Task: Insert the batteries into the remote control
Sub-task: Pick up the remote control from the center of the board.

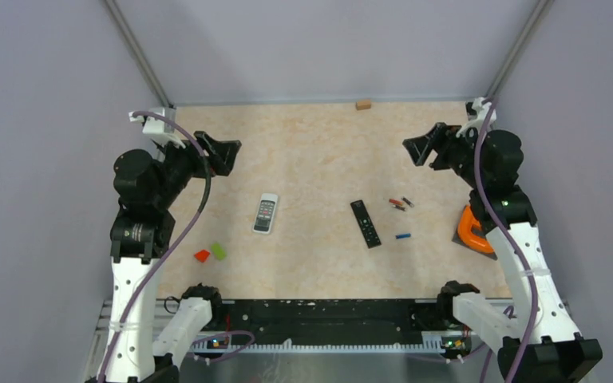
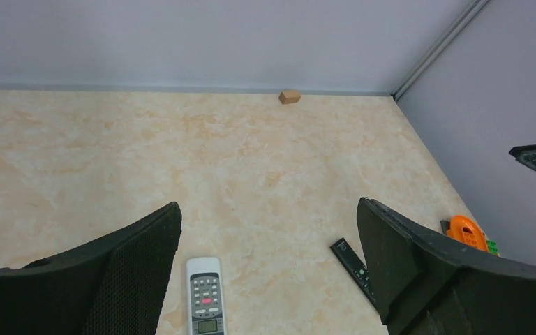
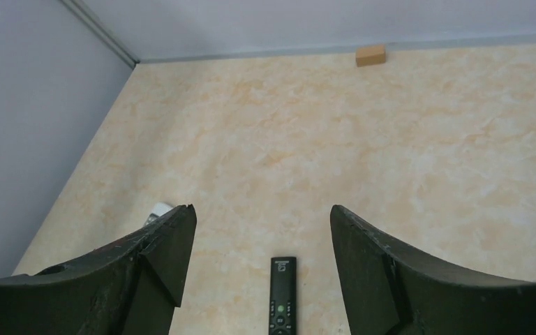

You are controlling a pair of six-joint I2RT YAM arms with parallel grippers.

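Note:
A white remote [image 1: 265, 213] lies face up at mid table; it also shows in the left wrist view [image 2: 205, 296]. A slim black remote [image 1: 365, 223] lies to its right, seen too in the right wrist view [image 3: 283, 296] and the left wrist view [image 2: 350, 258]. Red-and-dark batteries [image 1: 400, 203] lie right of the black remote, a blue battery [image 1: 402, 236] below them. My left gripper [image 1: 225, 153] is open and empty, raised at the left. My right gripper [image 1: 420, 149] is open and empty, raised at the right.
A red block [image 1: 202, 255] and a lime-green block [image 1: 219, 250] lie front left. An orange tool [image 1: 474, 230] sits at the right edge. A small tan block [image 1: 363, 104] rests by the back wall. Grey walls close three sides.

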